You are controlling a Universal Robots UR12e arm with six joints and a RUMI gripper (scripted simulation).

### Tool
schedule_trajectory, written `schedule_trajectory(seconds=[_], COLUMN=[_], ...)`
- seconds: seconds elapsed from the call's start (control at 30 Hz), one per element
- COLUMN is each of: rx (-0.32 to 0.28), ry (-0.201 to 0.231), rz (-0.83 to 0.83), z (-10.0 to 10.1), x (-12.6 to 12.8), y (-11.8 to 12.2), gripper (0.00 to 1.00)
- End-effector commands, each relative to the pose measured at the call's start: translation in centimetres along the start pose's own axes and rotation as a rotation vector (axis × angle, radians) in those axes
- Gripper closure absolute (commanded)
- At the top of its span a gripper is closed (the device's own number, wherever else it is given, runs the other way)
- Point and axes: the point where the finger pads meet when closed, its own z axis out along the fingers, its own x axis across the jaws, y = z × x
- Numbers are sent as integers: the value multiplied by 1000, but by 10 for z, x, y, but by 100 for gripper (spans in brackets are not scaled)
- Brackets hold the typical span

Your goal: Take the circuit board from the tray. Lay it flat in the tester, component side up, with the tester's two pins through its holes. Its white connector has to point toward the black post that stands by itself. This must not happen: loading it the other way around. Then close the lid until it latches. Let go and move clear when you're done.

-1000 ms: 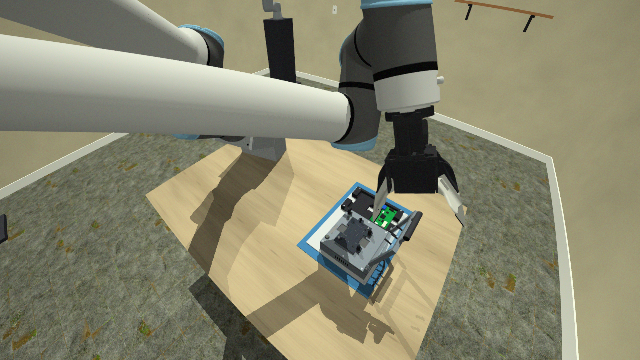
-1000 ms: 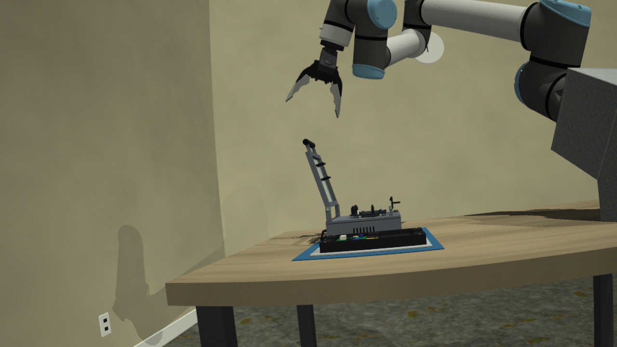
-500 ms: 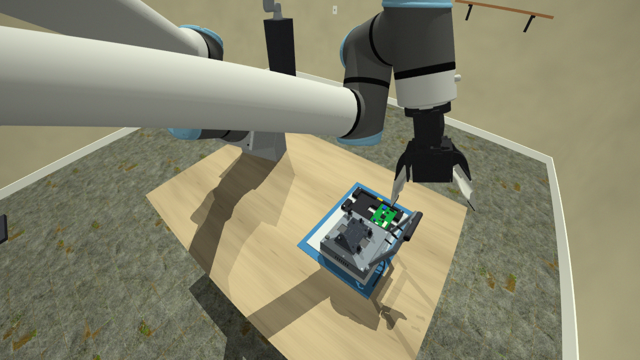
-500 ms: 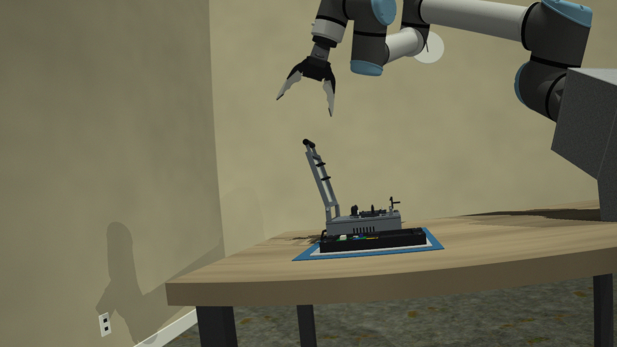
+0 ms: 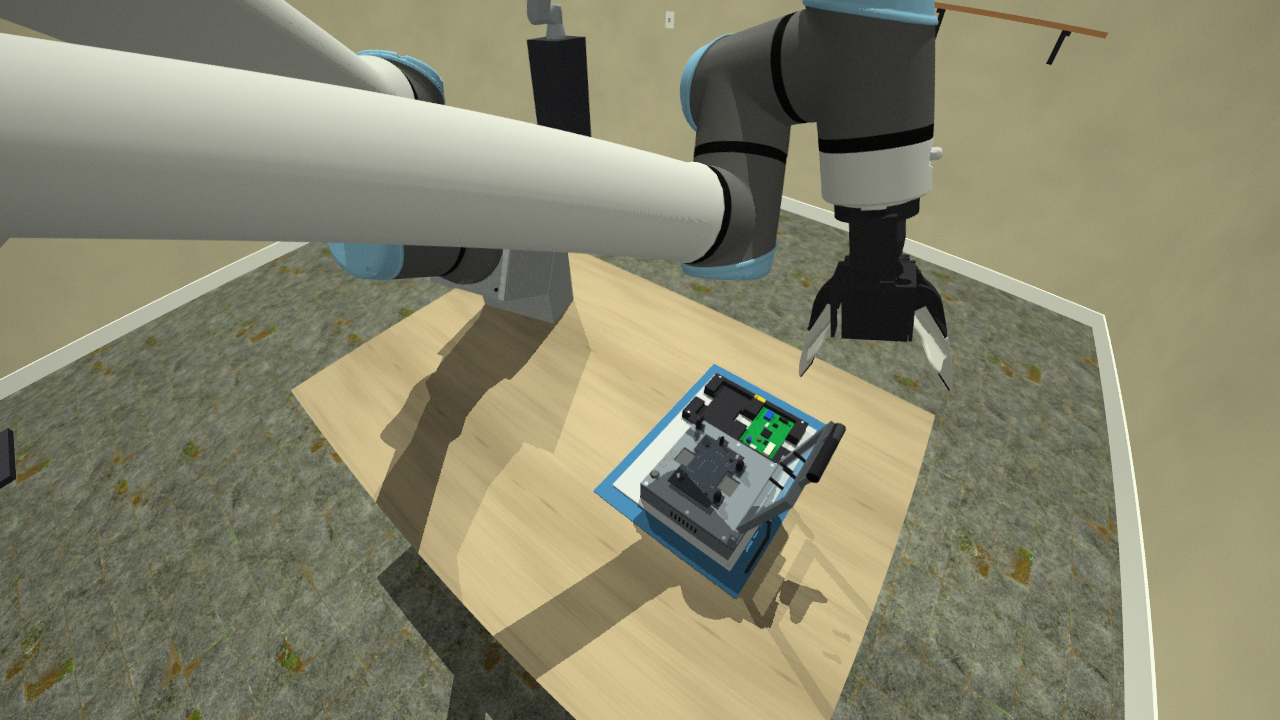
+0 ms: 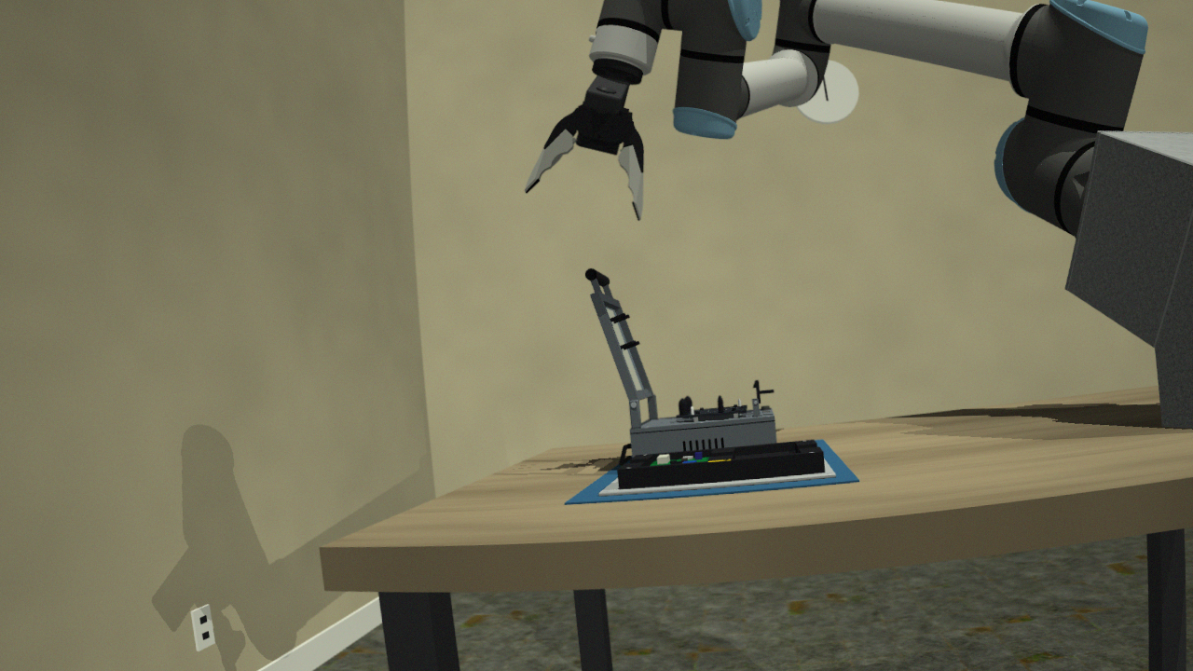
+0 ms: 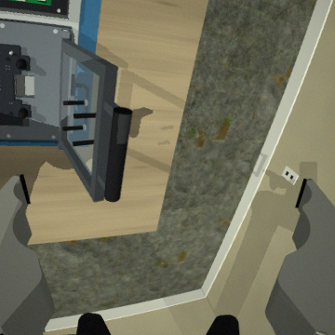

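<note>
The green circuit board (image 5: 768,429) (image 6: 691,458) lies in the black tray (image 5: 716,402) (image 6: 750,469) just behind the grey tester (image 5: 707,488) (image 6: 708,430) (image 7: 37,88). A strip of the board also shows at the top left of the wrist view (image 7: 56,6). The tester's lid (image 5: 787,488) (image 6: 623,346) (image 7: 88,135) stands open and nearly upright, with its black handle (image 5: 827,445) (image 6: 596,273) (image 7: 116,154) on top. My gripper (image 5: 874,371) (image 6: 583,202) (image 7: 163,179) is open and empty. It hangs high above the lid's handle, out over the table's edge.
Tester and tray sit on a blue mat (image 5: 619,486) (image 6: 838,475) (image 7: 88,23) on the wooden table (image 5: 537,402) (image 6: 917,500) (image 7: 140,37). The arm's grey base (image 5: 528,286) (image 6: 1143,275) stands at the far side. Below the gripper are mottled floor and the wall's skirting.
</note>
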Motion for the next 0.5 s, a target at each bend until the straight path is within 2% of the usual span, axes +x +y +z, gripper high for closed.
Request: schedule_trajectory(seconds=[0.0,0.13,0.2,0.47], rx=[42,52,69,92], ry=[-51,-65,-93,-152], rz=[29,38,54,86], z=[0,-1,-1,-4], x=[-2,-5,-10,-24], y=[-27,-36,-52,-81], gripper=[0,0,0,0])
